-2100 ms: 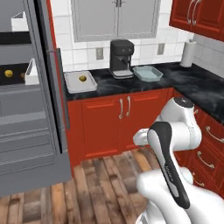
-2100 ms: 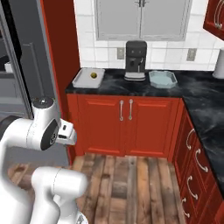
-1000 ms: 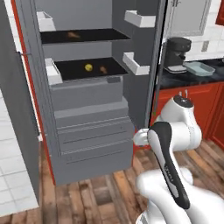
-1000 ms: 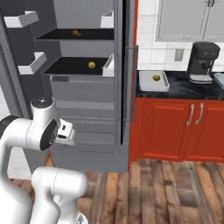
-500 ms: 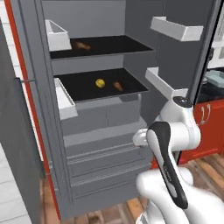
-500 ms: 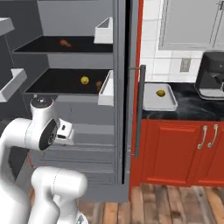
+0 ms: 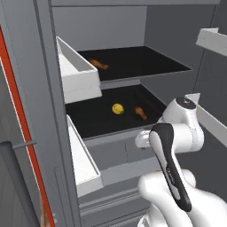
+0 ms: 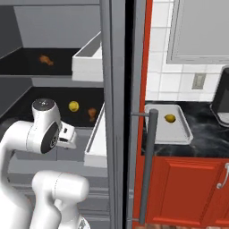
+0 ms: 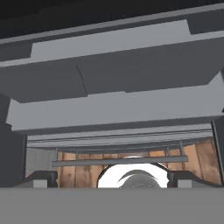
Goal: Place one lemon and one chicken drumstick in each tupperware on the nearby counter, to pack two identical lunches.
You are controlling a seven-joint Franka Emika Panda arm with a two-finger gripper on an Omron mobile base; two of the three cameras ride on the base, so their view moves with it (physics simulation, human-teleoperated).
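Fridge (image 7: 133, 80) has come close in the left base view; lemon (image 7: 117, 108) and drumstick (image 7: 141, 112) lie mid-shelf. In the right base view, one lemon (image 8: 170, 118) is already set in the whitish tupperware (image 8: 183, 134) at the counter's (image 8: 205, 145) left end. In the hand view, fingertips (image 9: 41, 178) are spread wide, empty

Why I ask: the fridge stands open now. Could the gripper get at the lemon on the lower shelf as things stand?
Probably yes. The lemon lies in the open on the lower shelf, apart from the drumstick. The gripper is open but points down at the drawers below, so it must lift first.
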